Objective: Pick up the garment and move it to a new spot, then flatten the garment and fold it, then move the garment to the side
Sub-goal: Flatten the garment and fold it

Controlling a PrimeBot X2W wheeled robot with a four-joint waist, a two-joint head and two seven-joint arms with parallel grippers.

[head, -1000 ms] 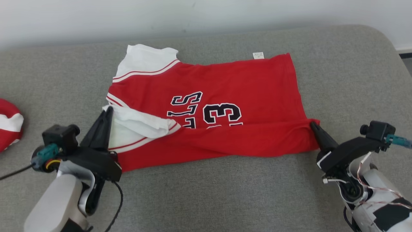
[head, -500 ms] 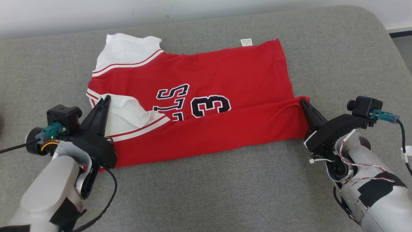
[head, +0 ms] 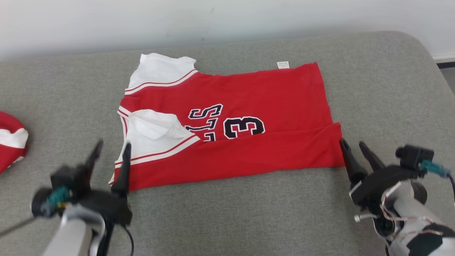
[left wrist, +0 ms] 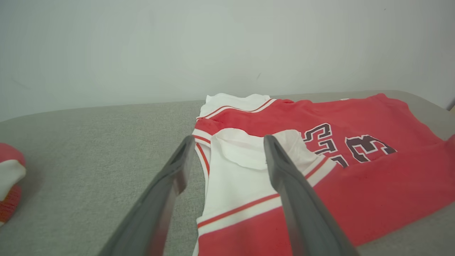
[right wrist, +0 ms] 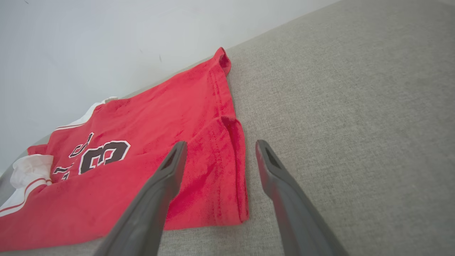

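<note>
Both grippers were pinched on the garment's near edge half a second ago and now stand with jaws spread, holding nothing. The folded-over edge they held lies flat.

The garment (head: 249, 96) is a red jersey with white sleeve panels. It lies crosswise on the grey cushion (head: 227, 213), sleeves toward the robot's left and hem toward its right. Its near strip is folded up over the body and covers the lower part of the dark lettering and of the numeral 3. A small white label (head: 283, 64) sticks out at the far edge.

The left gripper (head: 113, 145) is blurred in the head view and sits at the jersey's near left corner. In the left wrist view, the left gripper (left wrist: 228, 139) has 1 finger over bare cushion and the other over the white sleeve of the garment (left wrist: 355, 117). I cannot tell whether that finger touches the cloth.

The right gripper (head: 352, 143) sits just beside the near right corner, fingertips at the folded hem. In the right wrist view, the right gripper (right wrist: 221, 143) straddles the hem edge of the garment (right wrist: 160, 117): 1 finger over red cloth, 1 over cushion.

Well apart at the far left lies another red-and-white cloth item (head: 10, 140).
</note>
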